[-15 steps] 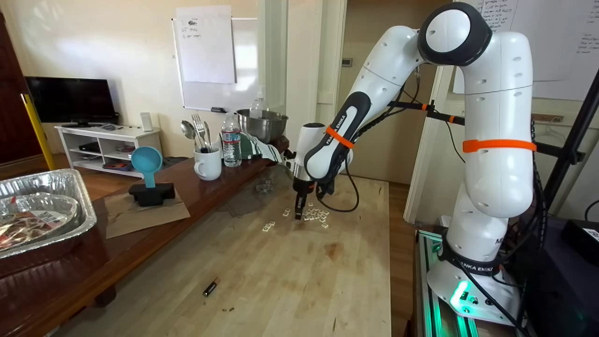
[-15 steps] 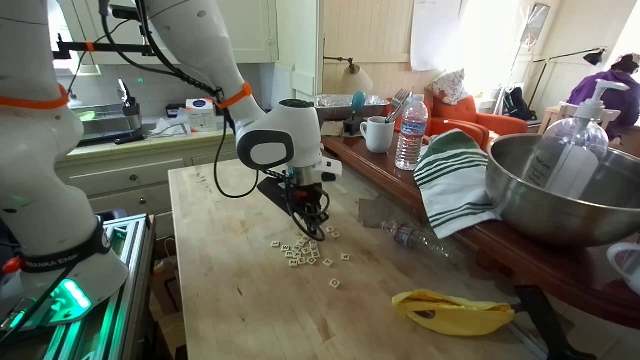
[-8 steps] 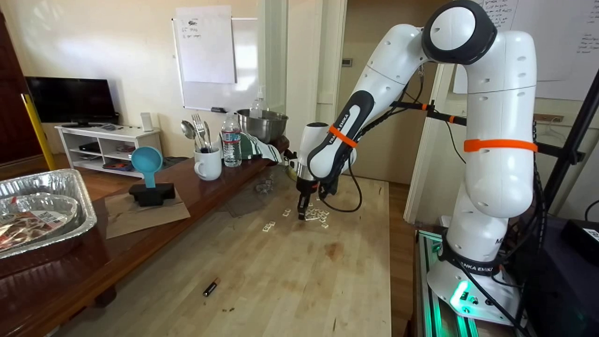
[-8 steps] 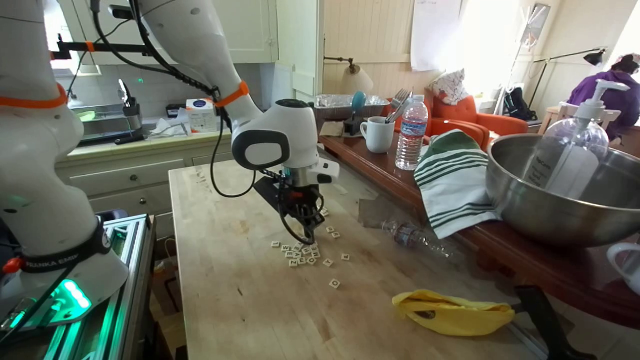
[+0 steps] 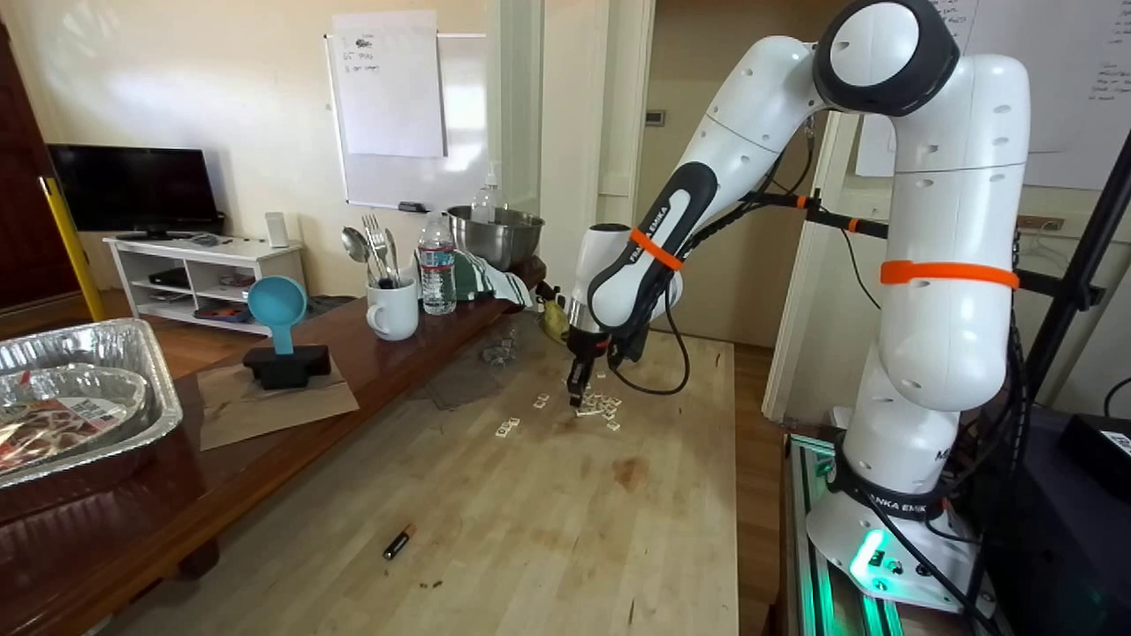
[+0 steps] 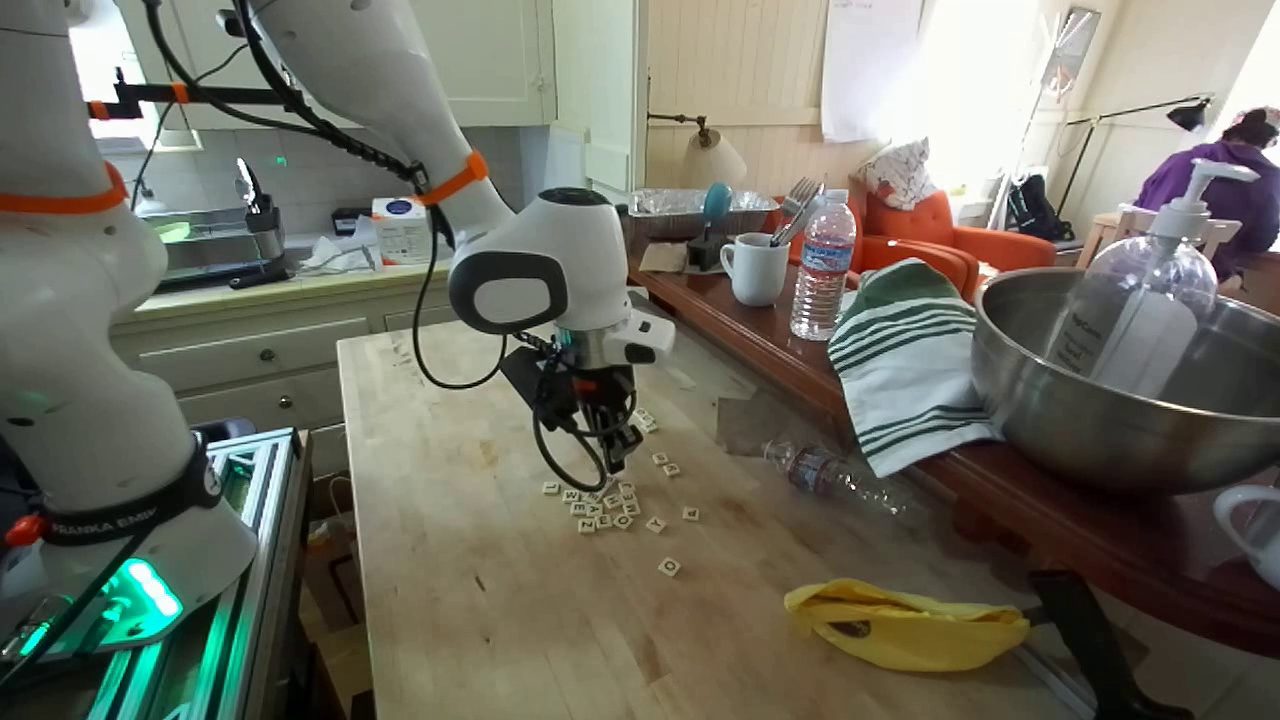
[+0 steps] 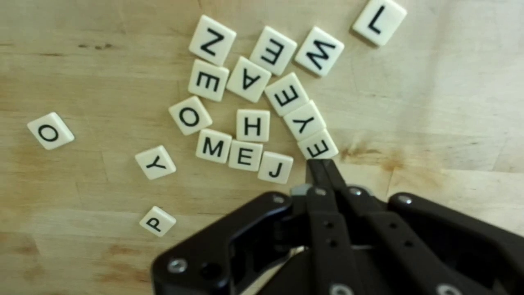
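Note:
My gripper (image 7: 321,162) is shut, its fingertips pressed together with nothing between them. In the wrist view the tips overlap the lower edge of a white letter tile E (image 7: 318,144); whether they touch it I cannot tell. That tile lines up with a Y tile (image 7: 305,120) and another E tile (image 7: 286,94). Left of the tips lies a J tile (image 7: 275,167), beside a row reading M and E. Further out are an L tile (image 7: 380,21), a P tile (image 7: 158,221) and an O tile (image 7: 50,131). Both exterior views show the gripper (image 6: 625,460) pointing down over the tile cluster (image 6: 605,510).
A battery (image 5: 398,541) lies on the wooden table (image 5: 565,548). A crumpled clear bottle (image 6: 830,475) and a yellow banana-shaped pouch (image 6: 905,625) are also there. On the dark raised ledge stand a mug with cutlery (image 5: 392,309), a water bottle (image 5: 437,269) and a steel bowl (image 6: 1130,420).
The shut gripper has risen slightly and shifted toward the robot's base side. Several tiles behind it have come into view in an exterior view. The tiles themselves appear unmoved.

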### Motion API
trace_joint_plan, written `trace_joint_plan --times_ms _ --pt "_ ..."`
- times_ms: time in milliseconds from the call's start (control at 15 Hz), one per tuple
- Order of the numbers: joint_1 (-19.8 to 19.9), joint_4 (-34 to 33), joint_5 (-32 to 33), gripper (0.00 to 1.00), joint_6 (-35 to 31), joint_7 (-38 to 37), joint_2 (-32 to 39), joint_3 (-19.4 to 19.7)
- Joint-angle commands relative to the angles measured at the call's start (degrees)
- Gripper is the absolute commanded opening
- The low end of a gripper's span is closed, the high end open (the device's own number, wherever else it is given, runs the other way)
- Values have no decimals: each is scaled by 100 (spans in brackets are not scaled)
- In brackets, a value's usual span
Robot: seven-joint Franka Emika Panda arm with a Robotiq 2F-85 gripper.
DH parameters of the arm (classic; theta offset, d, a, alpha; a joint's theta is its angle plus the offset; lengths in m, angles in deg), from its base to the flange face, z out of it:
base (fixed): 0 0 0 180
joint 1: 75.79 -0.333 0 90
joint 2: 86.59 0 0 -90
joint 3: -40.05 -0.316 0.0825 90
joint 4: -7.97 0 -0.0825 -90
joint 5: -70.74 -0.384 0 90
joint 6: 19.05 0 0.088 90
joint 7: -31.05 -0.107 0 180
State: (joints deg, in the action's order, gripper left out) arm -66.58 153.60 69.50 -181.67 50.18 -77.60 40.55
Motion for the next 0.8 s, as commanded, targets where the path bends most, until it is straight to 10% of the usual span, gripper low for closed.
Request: trace_joint_plan --times_ms 0,733 --pt "-12 112 -140 0 57 -51 -83 36" --pt "-2 -15 -249 0 0 66 178 -32"
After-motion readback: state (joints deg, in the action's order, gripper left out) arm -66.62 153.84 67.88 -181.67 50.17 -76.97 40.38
